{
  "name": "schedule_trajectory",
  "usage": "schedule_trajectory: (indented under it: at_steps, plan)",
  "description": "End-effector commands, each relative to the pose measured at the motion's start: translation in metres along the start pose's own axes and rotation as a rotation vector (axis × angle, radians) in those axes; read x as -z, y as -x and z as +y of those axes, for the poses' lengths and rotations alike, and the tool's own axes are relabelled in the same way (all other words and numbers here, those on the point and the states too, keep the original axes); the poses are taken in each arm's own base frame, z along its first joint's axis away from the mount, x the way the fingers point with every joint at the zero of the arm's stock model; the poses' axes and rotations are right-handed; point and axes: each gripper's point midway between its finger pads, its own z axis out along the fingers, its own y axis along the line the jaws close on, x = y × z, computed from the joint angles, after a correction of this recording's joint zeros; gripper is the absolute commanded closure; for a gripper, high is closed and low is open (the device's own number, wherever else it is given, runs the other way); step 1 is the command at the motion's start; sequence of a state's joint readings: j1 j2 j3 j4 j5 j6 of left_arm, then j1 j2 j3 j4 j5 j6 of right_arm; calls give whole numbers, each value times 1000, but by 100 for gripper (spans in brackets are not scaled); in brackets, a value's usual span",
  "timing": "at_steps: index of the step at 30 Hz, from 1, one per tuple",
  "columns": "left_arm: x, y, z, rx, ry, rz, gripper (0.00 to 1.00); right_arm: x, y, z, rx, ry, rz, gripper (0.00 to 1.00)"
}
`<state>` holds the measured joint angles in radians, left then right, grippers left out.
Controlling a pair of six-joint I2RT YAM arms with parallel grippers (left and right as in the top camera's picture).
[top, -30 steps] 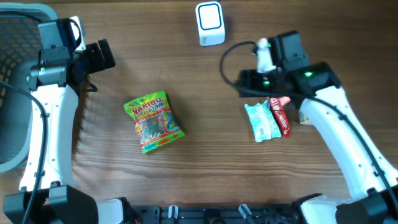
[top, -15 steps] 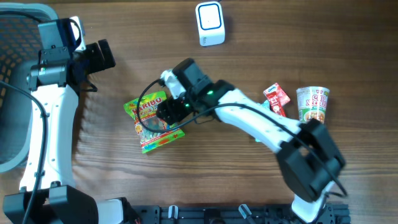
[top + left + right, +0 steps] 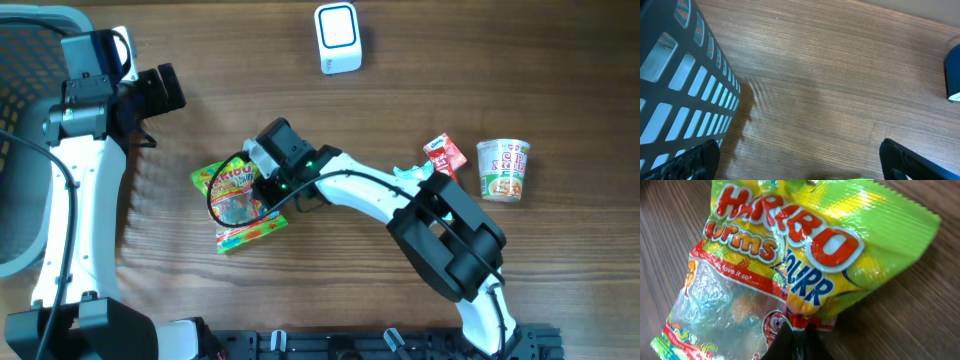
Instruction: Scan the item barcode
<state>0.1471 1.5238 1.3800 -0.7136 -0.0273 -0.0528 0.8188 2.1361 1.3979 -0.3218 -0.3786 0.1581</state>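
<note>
overhead, left gripper [image 3: 163, 90]: parked up near the top left, just beside the basket [image 3: 25, 150], jaws wide apart with nothing in them
overhead, right gripper [image 3: 262, 188]: the arm is stretched clear across the worktop [image 3: 330, 120] from the lower right, and the gripper is down on the Haribo bag [image 3: 232, 205]
overhead, Haribo bag: lying left of centre on the wood, a bit skewed, well apart from the scanner [image 3: 337, 38]
overhead, scanner: little white box with a blue-rimmed white face, up at the far edge around the middle
overhead, other stuff: a red packet [image 3: 444, 156] and a noodle cup [image 3: 503, 170] on the right, plus a teal packet [image 3: 408, 174] mostly tucked under the arm
left wrist, left gripper [image 3: 802, 162]: one dark fingertip [image 3: 695, 162] in each bottom corner, so the jaws are spread, with only bare wood between them
left wrist, basket [image 3: 685, 95]: its slotted wall fills the left side
left wrist, scanner [image 3: 954, 75]: just a blue sliver at the right edge
left wrist, Haribo bag: maybe a speck of green at the bottom edge, too small to be sure
right wrist, Haribo bag [image 3: 805, 245]: fills the frame, yellow-green with the red logo and a clear window showing the gummies
right wrist, right gripper [image 3: 796, 339]: jaws pressed together, pinching the crinkled film at the bottom of the shot
right wrist, barcode: can't spot one on the side facing up
</note>
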Motion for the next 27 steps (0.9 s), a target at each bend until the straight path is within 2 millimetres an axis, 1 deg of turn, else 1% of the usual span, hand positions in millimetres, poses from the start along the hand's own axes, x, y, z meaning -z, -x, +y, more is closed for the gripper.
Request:
schedule_trajectory:
  at_steps: [1,2,3,4,5,6,7,10,12,13,16,18,21,22,25,26,27]
  plan:
    - [5,5,2,-9,-5,-18,0,43,17,-22,-72,-52,-45,96]
    - [5,5,2,-9,-5,-18,0,65,27,-23,-65,-58,-79,96]
    - [5,5,2,-9,-5,-18,0,94,36,-23,-44,-83,-119,96]
    - [5,5,2,-9,-5,-19,0,120,42,-27,-38,-147,-151,96]
    - [5,5,2,-9,-5,-18,0,141,44,-31,-36,-215,-174,96]
    - [5,5,2,-9,-5,-18,0,176,44,-38,-17,-339,-206,96]
    - [5,5,2,-9,-5,-19,0,204,43,-41,-15,-435,-233,96]
    - [5,5,2,-9,-5,-19,0,263,38,-43,57,-667,-285,96]
    - [5,5,2,-9,-5,-19,0,273,33,-40,124,-762,-259,96]
    - [5,6,2,-9,-5,-19,0,273,29,-38,158,-804,-232,96]
    - [5,5,2,-9,-5,-18,0,249,17,-35,223,-881,-139,96]
    - [5,5,2,-9,-5,-19,0,233,11,-40,269,-977,-71,96]
    - [5,5,2,-9,-5,-18,0,222,8,-53,331,-1172,-4,96]
    - [5,5,2,-9,-5,-18,0,216,7,-53,352,-1196,13,96]
    - [5,5,2,-9,-5,-18,0,180,-4,-38,388,-1148,47,96]
    - [5,5,2,-9,-5,-19,0,164,-9,-27,404,-1134,48,96]
    - [5,5,2,-9,-5,-19,0,155,-12,-20,425,-1124,51,96]
